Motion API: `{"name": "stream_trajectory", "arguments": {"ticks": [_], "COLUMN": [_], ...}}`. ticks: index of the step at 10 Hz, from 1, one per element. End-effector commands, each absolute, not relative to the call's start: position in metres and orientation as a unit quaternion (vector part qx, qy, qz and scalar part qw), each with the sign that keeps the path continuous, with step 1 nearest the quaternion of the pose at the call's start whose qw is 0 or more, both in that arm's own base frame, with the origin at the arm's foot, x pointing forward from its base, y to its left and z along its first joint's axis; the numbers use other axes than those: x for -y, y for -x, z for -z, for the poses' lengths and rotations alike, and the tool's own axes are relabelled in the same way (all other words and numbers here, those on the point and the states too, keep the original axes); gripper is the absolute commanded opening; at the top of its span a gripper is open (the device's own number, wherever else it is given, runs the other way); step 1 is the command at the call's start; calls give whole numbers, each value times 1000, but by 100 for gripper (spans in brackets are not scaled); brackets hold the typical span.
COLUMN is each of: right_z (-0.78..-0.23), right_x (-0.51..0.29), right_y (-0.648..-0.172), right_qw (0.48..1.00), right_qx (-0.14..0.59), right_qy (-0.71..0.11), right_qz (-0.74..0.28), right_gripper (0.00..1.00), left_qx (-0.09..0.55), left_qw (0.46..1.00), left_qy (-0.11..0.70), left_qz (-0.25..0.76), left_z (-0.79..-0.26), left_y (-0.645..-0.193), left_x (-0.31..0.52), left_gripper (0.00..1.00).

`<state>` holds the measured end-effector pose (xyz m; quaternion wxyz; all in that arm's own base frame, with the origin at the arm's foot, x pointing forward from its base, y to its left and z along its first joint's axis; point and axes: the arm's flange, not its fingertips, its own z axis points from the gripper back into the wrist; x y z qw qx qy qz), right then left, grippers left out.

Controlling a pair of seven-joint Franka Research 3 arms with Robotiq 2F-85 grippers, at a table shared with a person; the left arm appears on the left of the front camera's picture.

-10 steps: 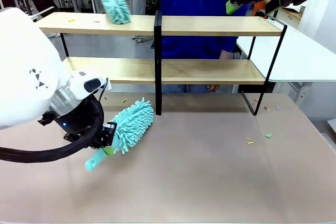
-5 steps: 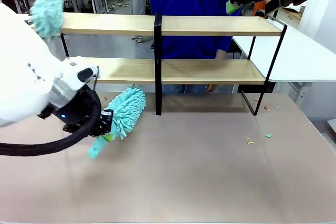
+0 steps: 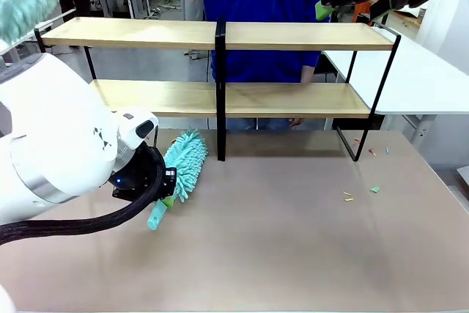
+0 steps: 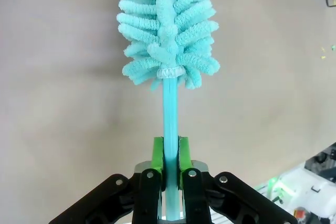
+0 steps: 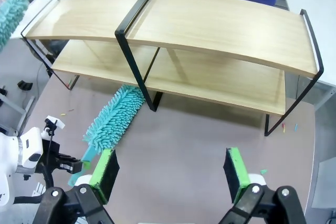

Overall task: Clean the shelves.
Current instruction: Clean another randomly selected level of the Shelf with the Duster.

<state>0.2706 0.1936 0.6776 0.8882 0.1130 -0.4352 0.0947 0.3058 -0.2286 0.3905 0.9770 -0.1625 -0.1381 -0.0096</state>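
Clamping the handle of the teal duster [image 3: 185, 157], the left fingers [image 4: 157, 153] hold it low beside the central upright of the shelves [image 3: 293, 36], which stand on the worktop [image 3: 293, 240]. The right fingers [image 5: 235, 174] hang released above the shelves.

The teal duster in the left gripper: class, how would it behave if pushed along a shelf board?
The teal duster has shaggy strands that would probably squash and drag softly rather than slide. Its thin handle, pinched in the left gripper, may flex under pressure. It looks light for its size.
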Motion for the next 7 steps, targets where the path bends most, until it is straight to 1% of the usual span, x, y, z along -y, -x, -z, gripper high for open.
{"name": "stream_trajectory", "arguments": {"ticks": [1,2,3,4,6,7], "right_z": [-679,-679,-679,-679,-679,-679], "right_x": [-192,-192,-192,-192,-192,-192], "right_y": [-272,-272,-272,-272,-272,-272], "right_qw": [888,888,888,888,888,888], "right_qx": [435,435,435,435,435,435], "right_qy": [-115,-115,-115,-115,-115,-115], "right_qz": [-94,-94,-94,-94,-94,-94], "right_gripper": [100,100,100,100,100,100], "left_qx": [142,142,141,176,187,206], "left_qw": [976,976,977,968,970,965], "left_qy": [165,165,163,172,152,155], "left_qz": [21,21,14,43,45,40], "left_z": [-407,-407,-394,-389,-378,-373], "left_y": [-299,-299,-304,-314,-331,-342], "left_x": [227,227,230,237,240,240], "left_gripper": [13,13,13,13,13,13]}}
